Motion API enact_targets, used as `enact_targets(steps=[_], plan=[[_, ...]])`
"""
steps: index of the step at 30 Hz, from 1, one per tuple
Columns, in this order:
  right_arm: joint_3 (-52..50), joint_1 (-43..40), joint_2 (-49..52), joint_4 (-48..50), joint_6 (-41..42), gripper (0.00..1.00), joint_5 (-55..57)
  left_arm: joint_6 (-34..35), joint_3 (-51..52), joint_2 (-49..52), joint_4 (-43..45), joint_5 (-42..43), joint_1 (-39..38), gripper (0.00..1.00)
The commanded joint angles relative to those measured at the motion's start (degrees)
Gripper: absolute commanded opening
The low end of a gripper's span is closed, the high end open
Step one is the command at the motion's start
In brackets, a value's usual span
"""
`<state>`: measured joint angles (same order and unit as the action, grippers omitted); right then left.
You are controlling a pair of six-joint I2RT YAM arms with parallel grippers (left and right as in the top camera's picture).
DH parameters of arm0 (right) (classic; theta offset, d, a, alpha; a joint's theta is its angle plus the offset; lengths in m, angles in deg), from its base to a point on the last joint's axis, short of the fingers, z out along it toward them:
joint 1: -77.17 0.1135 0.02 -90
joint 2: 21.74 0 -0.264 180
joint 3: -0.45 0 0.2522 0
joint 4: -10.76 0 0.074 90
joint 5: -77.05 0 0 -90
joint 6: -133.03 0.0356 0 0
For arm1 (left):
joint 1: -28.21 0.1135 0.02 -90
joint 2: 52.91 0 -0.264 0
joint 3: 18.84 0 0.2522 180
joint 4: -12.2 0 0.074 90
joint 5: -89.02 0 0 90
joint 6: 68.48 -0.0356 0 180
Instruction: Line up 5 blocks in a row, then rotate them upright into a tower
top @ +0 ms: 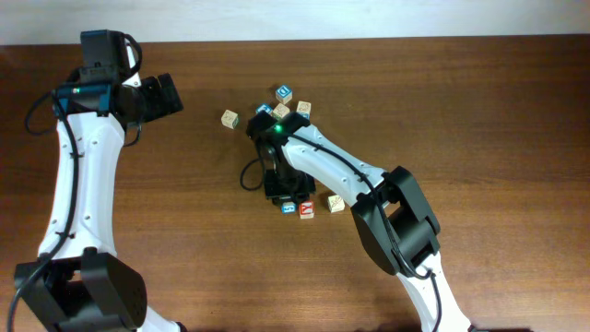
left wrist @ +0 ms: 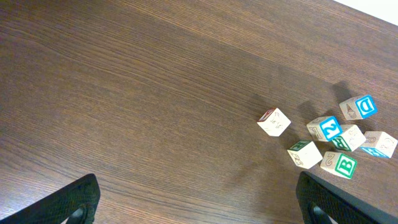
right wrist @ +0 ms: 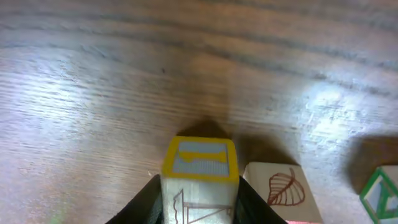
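The table [top: 479, 92] has the left gripper [top: 168, 94] spread wide and idle near its far-left corner. At its centre the right gripper [right wrist: 199, 193] clamps a yellow-framed block [right wrist: 200, 163], just beside a leaf-drawn block [right wrist: 280, 186]. It looks like 1 rotation is in hand. The next move calls for turning the wrist, then releasing without nudging that neighbour.

Dark brown wooden table [top: 479, 101] filling nearly the whole overhead view, fine grain running side to side; along the far edge, a narrow pale strip [top: 277, 18], whether wall or floor unclear; same pale colour in a small patch [left wrist: 379, 9] cutting the top right corner of the left wrist view; soft whitish glare [right wrist: 323, 102] on the wood close up; even, diffuse light overall.
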<state>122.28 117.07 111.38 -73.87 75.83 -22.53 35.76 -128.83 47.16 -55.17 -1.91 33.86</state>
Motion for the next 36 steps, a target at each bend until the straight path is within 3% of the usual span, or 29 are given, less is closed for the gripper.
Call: enact_targets(steps=[1,6,12,16,19,23,30,32,34,36], plan=[[-1.6,0.0,0.3,-1.9,0.7,0.4,-1.5,0.5,-0.8,0.0,-0.1,-0.4,0.2,0.99],[0.7,-0.2,0.3,-4.5,0.2,0.45,-1.7,0.5,-0.8,0.0,-0.1,-0.4,0.2,0.99],[18.1,-4.9,0.3,-3.1,-4.0,0.45,4.1,0.5,-0.8,0.0,-0.1,-0.4,0.2,0.99],[18.1,-7.0,2.6,16.5,-2.0,0.49,11.3,0.5,-0.8,0.0,-0.1,-0.4,0.2,0.99],[18.1,-6.8,6.3,24.3,-0.8,0.51,15.7,0.5,-0.8,0.0,-0.1,-0.4,0.2,0.99],[18.1,-7.0,9.7,26.0,-0.4,0.5,19.7,0.5,-0.8,0.0,-0.1,-0.4,0.2,0.99],[17.8,-6.9,11.0,25.9,-1.2,0.36,18.9,0.5,-0.8,0.0,-0.1,-0.4,0.2,0.99],[17.6,-6.7,11.0,26.0,-1.2,0.37,17.6,0.5,-0.8,0.0,-0.1,-0.4,0.2,0.99],[17.0,-6.1,11.1,26.4,-1.2,0.47,17.6,0.5,-0.8,0.0,-0.1,-0.4,0.2,0.99],[17.0,-5.8,11.8,26.5,-1.2,0.49,17.8,0.5,-0.8,0.0,-0.1,-0.4,0.2,0.99]])
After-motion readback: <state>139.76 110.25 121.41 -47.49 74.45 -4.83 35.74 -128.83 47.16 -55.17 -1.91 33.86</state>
